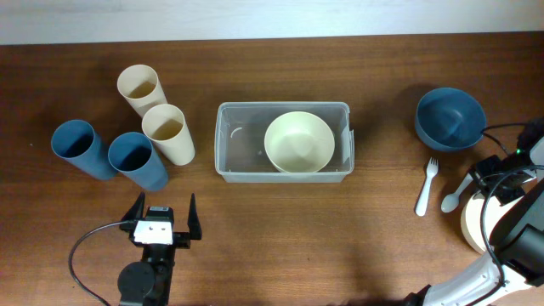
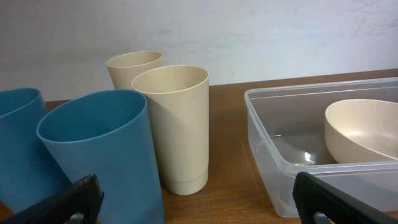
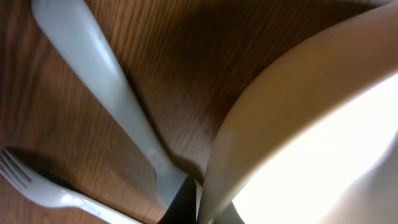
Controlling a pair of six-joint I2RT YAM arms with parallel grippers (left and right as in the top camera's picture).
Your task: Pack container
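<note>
The clear plastic container (image 1: pixel 283 106) stands mid-table with a cream bowl (image 1: pixel 298 142) inside it; both also show in the left wrist view, the container (image 2: pixel 273 143) and its bowl (image 2: pixel 360 130). My left gripper (image 1: pixel 161 219) is open and empty near the front edge, below the cups; its fingers (image 2: pixel 196 199) frame a blue cup and the container's corner. My right gripper (image 1: pixel 491 180) is at the far right, shut on the rim of a second cream bowl (image 1: pixel 472 223). In the right wrist view the rim of that bowl (image 3: pixel 298 124) sits between the fingers (image 3: pixel 202 208).
Two cream cups (image 1: pixel 140 87) (image 1: pixel 168 132) and two blue cups (image 1: pixel 81 149) (image 1: pixel 136 160) stand left of the container. A blue bowl (image 1: pixel 449 119) is at the back right. A white fork (image 1: pixel 427 187) and spoon (image 1: pixel 453 195) lie beside the right gripper.
</note>
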